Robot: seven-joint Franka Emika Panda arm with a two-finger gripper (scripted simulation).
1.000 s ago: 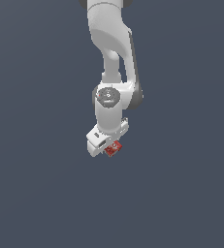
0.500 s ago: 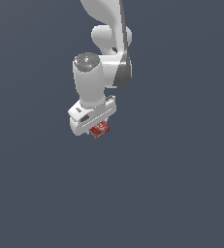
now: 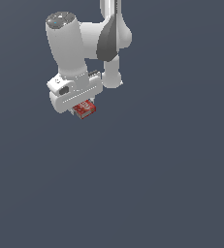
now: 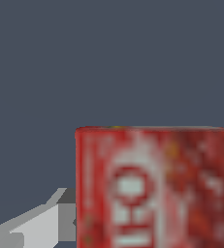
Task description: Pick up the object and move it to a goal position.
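Box (image 3: 86,108) — small, flat, red, with white lettering — held under the hand (image 3: 80,109) of the arm (image 3: 70,46), a little left of and above the exterior view's centre. The hand is clamped on the box, one pale finger (image 4: 33,226) pressed against its side in the wrist view; the other finger is out of frame there. The box fills much of the wrist view, its printed face (image 4: 154,189) toward the camera. Judged from its crisp edges and flat faces, it is stiff and probably light, unlikely to deform under the grip; a glossy printed skin could be somewhat slippery, so a hold across the narrow sides, near the middle, seems safest. Surroundings — a plain, uniform dark grey-blue field in both views. No counter edge, shadow or goal marker can be made out, so the box's height above any surface cannot be told.
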